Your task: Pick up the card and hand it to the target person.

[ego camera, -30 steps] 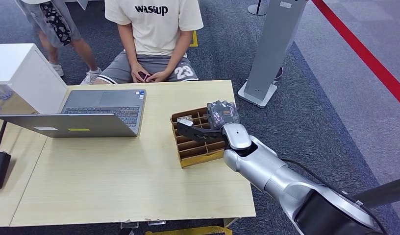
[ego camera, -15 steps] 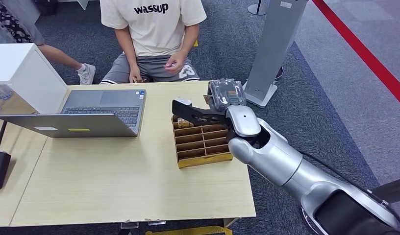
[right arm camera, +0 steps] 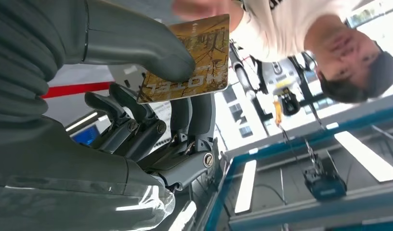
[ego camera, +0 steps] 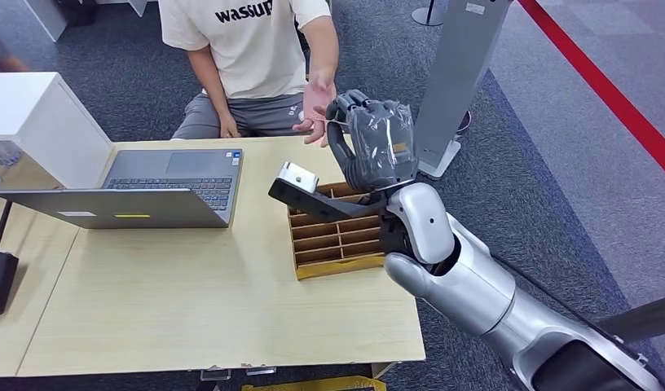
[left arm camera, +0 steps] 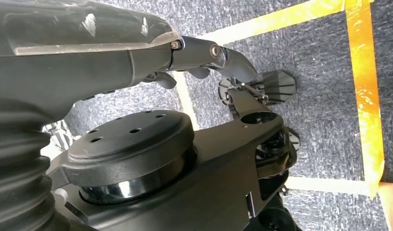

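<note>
- Head view: the right hand [ego camera: 376, 142] is raised in the upper middle of the frame, above the far edge of the worktop [ego camera: 191, 301], its back covered in clear plastic.
- From here the card [ego camera: 333, 122] appears as no more than a thin pale edge at the fingertips, just beside the person's hand [ego camera: 317, 104], which is open, palm towards the robot.
- Right wrist view: the same card [right arm camera: 192, 57] shows full face, a brown-gold card printed "HOTEL", pinched between the thick grey thumb [right arm camera: 137, 43] and the darker fingers [right arm camera: 194, 115] behind it.
- That view also shows the person [right arm camera: 300, 29] in a cream T-shirt beyond the card, at the top of the frame.
- On the worktop below the raised hand, centre right of the head view, sits a brown divided tray [ego camera: 337, 244].
- An open laptop [ego camera: 150, 187] stands at the left, with a white box [ego camera: 36, 122] further left.
- A grey stand [ego camera: 455, 81] rises from the carpet at upper right.
- Left wrist view: the left hand [left arm camera: 214, 53] hangs over grey carpet with yellow tape lines [left arm camera: 363, 86]; whether its fingers are spread or curled I cannot tell.
</note>
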Robot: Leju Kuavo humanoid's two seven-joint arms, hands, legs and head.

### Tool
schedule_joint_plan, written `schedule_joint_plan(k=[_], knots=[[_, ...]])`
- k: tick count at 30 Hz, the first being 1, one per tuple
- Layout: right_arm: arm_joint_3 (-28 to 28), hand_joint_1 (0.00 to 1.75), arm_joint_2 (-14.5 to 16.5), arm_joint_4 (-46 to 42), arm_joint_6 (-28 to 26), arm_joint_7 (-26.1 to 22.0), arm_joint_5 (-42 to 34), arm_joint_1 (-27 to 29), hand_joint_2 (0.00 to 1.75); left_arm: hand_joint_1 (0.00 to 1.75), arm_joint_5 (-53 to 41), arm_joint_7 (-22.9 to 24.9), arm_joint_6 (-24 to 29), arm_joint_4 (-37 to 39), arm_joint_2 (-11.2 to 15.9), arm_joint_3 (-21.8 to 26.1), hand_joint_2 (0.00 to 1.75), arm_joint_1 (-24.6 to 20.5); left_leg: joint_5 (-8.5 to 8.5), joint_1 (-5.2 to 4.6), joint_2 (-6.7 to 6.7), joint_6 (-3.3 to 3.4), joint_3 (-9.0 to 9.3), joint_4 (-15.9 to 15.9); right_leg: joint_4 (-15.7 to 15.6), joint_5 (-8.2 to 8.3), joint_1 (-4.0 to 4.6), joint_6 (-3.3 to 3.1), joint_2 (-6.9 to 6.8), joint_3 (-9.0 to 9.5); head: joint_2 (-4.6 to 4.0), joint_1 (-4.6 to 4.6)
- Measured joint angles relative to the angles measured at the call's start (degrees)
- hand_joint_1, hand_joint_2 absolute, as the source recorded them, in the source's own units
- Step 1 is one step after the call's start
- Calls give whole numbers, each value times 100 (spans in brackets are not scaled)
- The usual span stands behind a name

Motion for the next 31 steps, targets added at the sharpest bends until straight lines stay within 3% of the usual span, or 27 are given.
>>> schedule_joint_plan(k=[7, 13, 17, 19, 23, 31], knots=[[-74, 175, 168, 552, -1298, -415, 476, 118, 175, 0, 28, -28, -168, 0, -4, 0, 175, -42, 0, 0, -1, 0, -2, 0, 0, 0, 0, 0, -1, 0, 0, -4], [-127, 175, 394, 1219, -1763, -667, 632, 110, 175, 0, 173, -15, -482, 0, -8, 0, 175, -79, 0, 0, -1, 0, -2, 0, 2, 0, 0, 0, -1, 0, 0, -5], [-182, 2, 548, 1575, -1785, -868, 623, 109, 175, 0, 218, -77, -615, 0, -9, 0, 175, -78, 0, 0, -1, 0, -2, 0, 2, 0, 0, 0, -1, 0, 0, -3], [-228, 0, 632, 1746, -1789, -980, 614, 111, 175, 0, 200, -92, -650, 0, -9, 0, 175, -76, 0, 0, -1, 0, -2, 0, 2, 0, 0, 0, -1, 0, 0, -5], [-333, 0, 773, 1959, -1791, -1329, 192, 159, 175, 0, 247, -121, -709, 0, -9, 0, 0, -64, 0, 0, 0, 0, -2, 0, 2, 0, 0, 0, -1, -1, 0, -3], [-611, 0, 876, 2031, -1798, -1920, -1759, 426, 175, 0, 368, -123, -549, 0, -9, 2, 0, -31, 0, 0, 0, 0, -1, 0, 1, 0, 0, 0, -1, -2, 0, -1]])
